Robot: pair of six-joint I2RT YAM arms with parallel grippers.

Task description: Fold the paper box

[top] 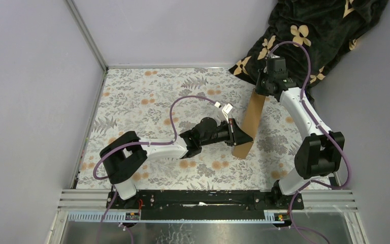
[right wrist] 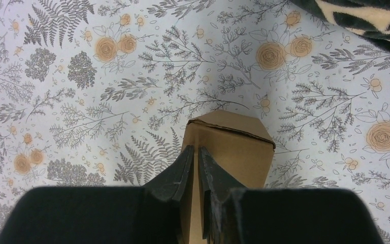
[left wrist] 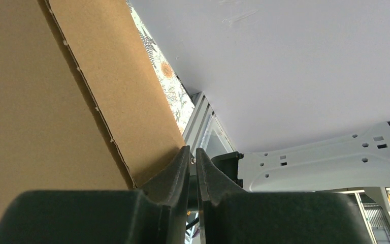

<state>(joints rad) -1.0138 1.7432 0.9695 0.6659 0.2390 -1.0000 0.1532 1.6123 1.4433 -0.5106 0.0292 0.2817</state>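
We saw the right pincer (right wrist: 196, 161) shut on a thin edge of the paper box (right wrist: 236, 152), at the box's far end. The left pincer (left wrist: 193, 158) had its fingers almost together, with only a thin slit between them. The box's near end touched the side of one finger, and we could not tell if the pincer pinched any of it. The box was tilted up on its edge over the flowery bench (top: 147, 96), between the two arms. A dark blanket (top: 315, 30) lay in the far right corner.
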